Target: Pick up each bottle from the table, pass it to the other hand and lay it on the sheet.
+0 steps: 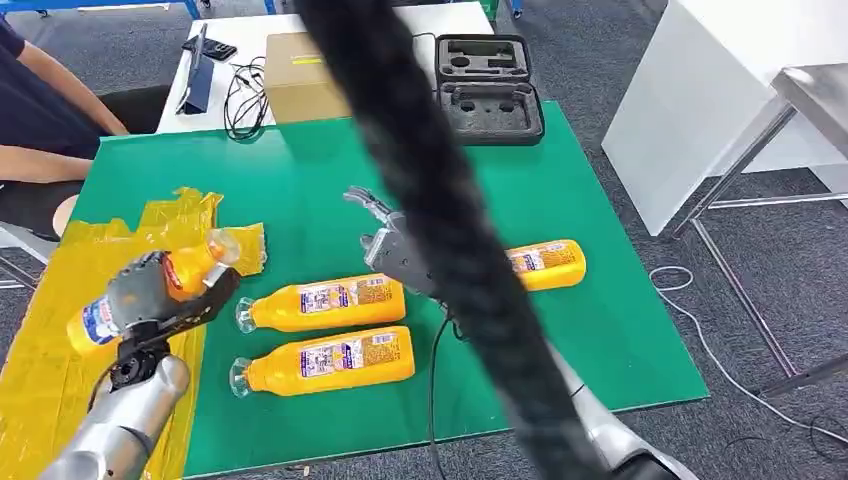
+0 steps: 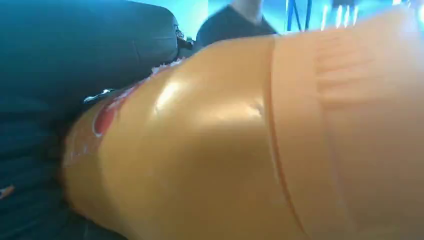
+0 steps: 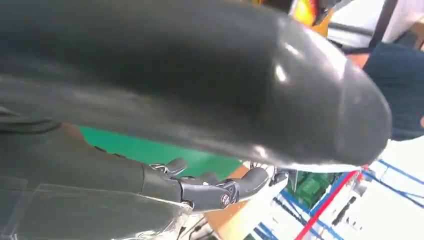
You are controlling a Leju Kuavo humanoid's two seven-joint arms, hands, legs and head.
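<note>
Over the yellow sheet (image 1: 40,350) the left hand (image 1: 150,295) gripped a bottle (image 1: 150,285) for laying down, while the right hand (image 1: 385,245), apparently spread and empty, hovered above the bench (image 1: 600,330).

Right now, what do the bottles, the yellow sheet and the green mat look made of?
Bottles: likely clear plastic with orange contents, glossy highlights, printed labels. Yellow sheet: thin plastic film, crinkled and shiny. Green mat: matte and flat, perhaps felt or rubber; can't tell.
</note>
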